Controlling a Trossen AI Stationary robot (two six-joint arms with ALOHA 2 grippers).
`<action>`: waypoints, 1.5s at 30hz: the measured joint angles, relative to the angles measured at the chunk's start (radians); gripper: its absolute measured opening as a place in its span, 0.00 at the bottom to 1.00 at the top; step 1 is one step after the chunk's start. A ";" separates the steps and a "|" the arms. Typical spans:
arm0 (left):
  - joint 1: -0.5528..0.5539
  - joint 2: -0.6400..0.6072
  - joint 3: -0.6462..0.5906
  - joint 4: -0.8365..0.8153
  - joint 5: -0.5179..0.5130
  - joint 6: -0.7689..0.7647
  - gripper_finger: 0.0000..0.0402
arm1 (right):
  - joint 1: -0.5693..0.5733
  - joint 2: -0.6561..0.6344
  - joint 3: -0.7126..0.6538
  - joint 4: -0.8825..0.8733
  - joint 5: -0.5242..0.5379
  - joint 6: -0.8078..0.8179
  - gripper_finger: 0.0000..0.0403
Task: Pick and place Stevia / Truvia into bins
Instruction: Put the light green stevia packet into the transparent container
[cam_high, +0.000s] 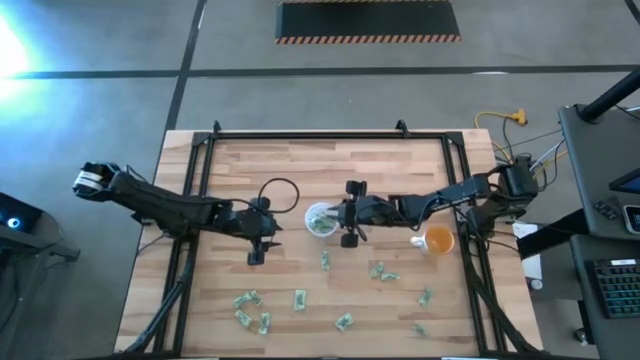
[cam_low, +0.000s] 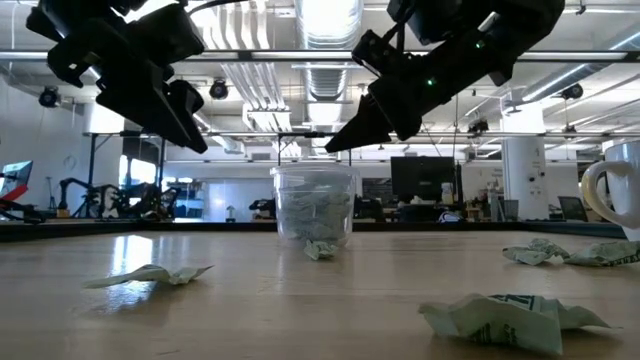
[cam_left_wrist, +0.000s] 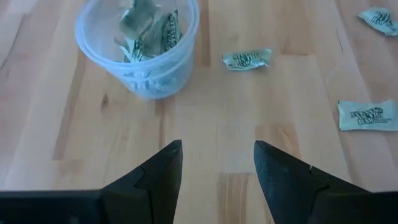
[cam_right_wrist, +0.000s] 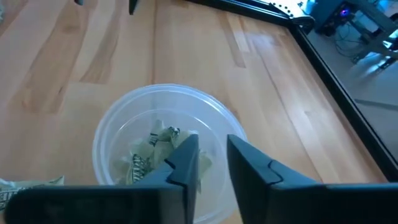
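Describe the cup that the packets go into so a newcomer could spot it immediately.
On the wooden table, look near the middle, right beneath the right end effector. There stands the clear cup with green-and-white packets inside. Unlike the orange cup farther right, it is translucent and handle-free.

Two dark jointed arms, black looping cable, black wedge-shaped pincer fingers (cam_left_wrist: 280, 180)

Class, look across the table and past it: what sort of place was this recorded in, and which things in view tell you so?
Probably a robotics lab or workshop in an industrial hall. The low view shows bare ceiling ducts and monitors behind the wooden table; from above, a concrete floor with a striped hazard mat.
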 joint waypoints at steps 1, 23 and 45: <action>0.000 0.001 0.000 0.000 0.006 0.000 0.46 | 0.000 0.000 0.000 0.000 0.000 -0.001 0.21; -0.269 0.395 0.005 0.598 0.180 0.285 0.45 | 0.132 -0.113 0.000 -0.172 0.001 -0.057 0.30; -0.267 0.688 0.202 0.524 0.327 0.336 0.45 | 0.148 -0.124 -0.003 -0.225 0.000 -0.021 0.26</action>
